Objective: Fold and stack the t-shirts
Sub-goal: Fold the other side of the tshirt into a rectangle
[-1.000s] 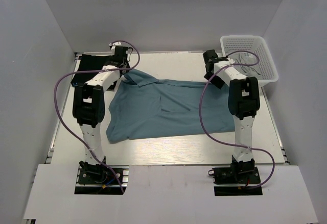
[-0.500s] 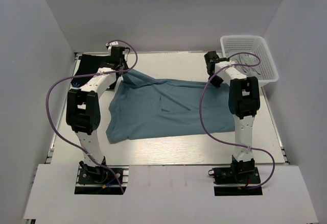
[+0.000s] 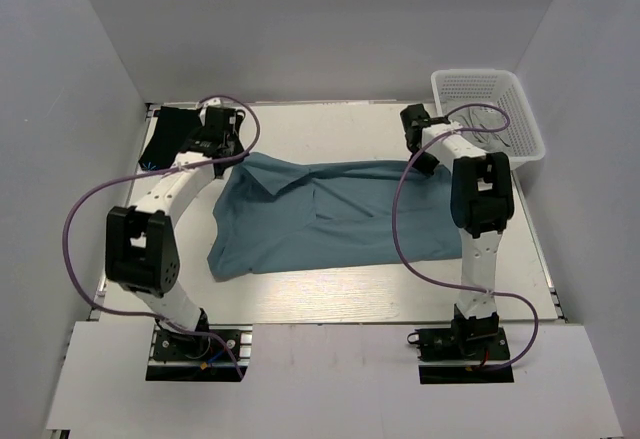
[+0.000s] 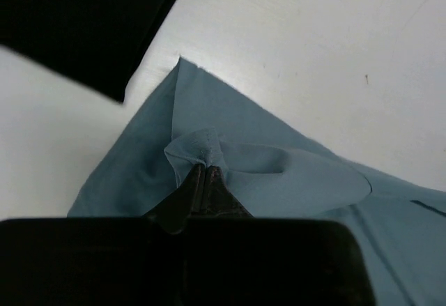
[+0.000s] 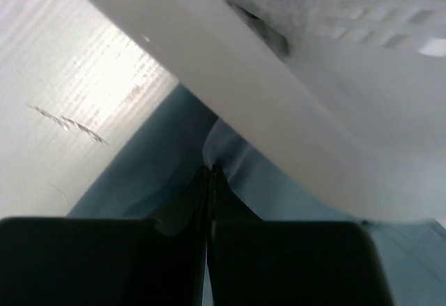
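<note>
The top view looks down from high behind the arm bases toward the far wall, taking in the whole desk (image 3: 330, 299), from the black t-shirt (image 3: 163, 137) far left to the basket (image 3: 490, 109) far right. The left wrist view looks closely along the left fingers (image 4: 182, 205) onto the teal t-shirt (image 4: 279, 180) at its far-left corner, the black one at its upper left. The right wrist view sits even closer, along the right fingers (image 5: 187, 212), at that tee's edge beside the basket.
</note>
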You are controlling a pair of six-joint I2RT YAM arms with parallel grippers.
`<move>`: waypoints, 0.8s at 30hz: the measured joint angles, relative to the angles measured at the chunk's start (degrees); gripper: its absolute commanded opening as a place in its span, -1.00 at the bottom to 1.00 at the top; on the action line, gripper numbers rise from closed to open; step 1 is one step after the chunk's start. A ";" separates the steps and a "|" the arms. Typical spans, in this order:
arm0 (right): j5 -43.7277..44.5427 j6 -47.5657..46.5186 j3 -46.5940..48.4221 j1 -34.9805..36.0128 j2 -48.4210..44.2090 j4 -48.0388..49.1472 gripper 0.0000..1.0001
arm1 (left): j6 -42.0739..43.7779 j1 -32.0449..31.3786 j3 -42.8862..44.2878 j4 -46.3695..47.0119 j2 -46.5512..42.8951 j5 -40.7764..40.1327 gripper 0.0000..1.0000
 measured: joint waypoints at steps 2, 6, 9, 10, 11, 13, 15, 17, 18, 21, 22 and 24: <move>-0.11 -1.16 -2.34 0.11 -1.97 0.46 -1.00 | -1.29 -0.17 -3.58 -1.14 -3.63 0.74 -1.00; -0.33 -3.45 -4.55 0.11 -4.44 0.96 -1.00 | -3.74 -0.20 -9.33 -3.08 -9.53 1.53 -1.00; -0.37 -4.81 -6.45 0.11 -5.95 1.97 -1.00 | -5.60 -0.26 -11.89 -4.39 -12.87 1.88 -1.00; -0.42 -5.27 -7.21 0.11 -6.34 2.34 -1.00 | -6.27 -0.26 -13.03 -4.46 -13.99 2.10 -1.00; -0.57 -5.64 -7.91 0.11 -6.80 2.62 -1.00 | -7.02 -0.26 -14.34 -4.48 -15.19 2.40 -1.00; -0.81 -6.78 -9.11 0.11 -7.61 2.99 -1.00 | -8.28 -0.26 -16.87 -5.27 -17.44 3.08 -1.00; -1.05 -7.80 -9.73 0.13 -8.20 3.39 -1.00 | -9.75 -0.26 -19.12 -6.21 -19.78 4.46 -1.00; -1.18 -8.79 -9.86 0.13 -8.76 3.76 -1.00 | -10.86 -0.26 -20.02 -6.99 -21.40 5.53 -1.00; -1.20 -9.38 -9.97 0.13 -9.22 3.96 -1.00 | -11.65 -0.26 -20.15 -7.52 -22.21 5.90 -1.00; -1.20 -10.95 -10.08 0.17 -10.88 4.04 -1.00 | -13.64 -0.31 -20.55 -8.90 -25.35 6.67 -1.00; -1.20 -11.43 -10.08 0.22 -11.47 4.15 -1.00 | -14.19 -0.31 -21.00 -9.16 -26.93 7.17 -1.00; -1.25 -12.50 -10.08 0.24 -12.39 4.31 -1.00 | -14.86 -0.31 -21.66 -10.34 -29.70 8.02 -1.00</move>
